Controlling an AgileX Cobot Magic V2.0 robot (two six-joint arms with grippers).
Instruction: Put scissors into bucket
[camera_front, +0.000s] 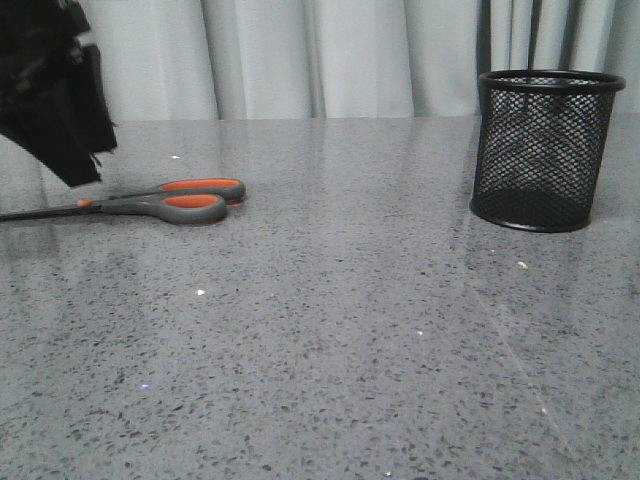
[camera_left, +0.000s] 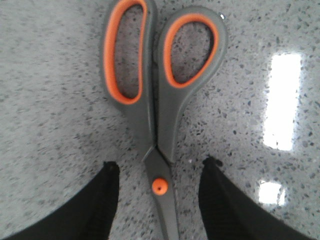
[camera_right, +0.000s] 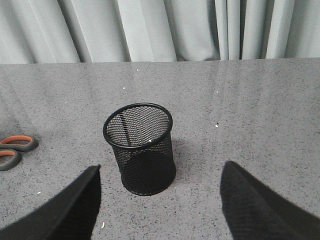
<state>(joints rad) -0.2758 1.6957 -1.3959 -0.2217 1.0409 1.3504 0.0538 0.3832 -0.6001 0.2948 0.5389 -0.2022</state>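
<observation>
No writing legible. Scissors (camera_front: 150, 203) flat on desk (camera_front: 330, 330), well left of bucket (camera_front: 543, 150), handles toward it, long axis sideways. Left end effector (camera_left: 159, 200) apart astride pivot; right end effector (camera_right: 160, 200) apart.

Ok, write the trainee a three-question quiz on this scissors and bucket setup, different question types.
1. True or false: the scissors lie flat on the table.
2. Multiple choice: the bucket is A) tipped over, B) upright and empty, C) holding the scissors.
3. Fill in: the left end effector is open with its fingers on either side of the orange ____.

Key: 1 true; 2 B; 3 pivot dot.
</observation>
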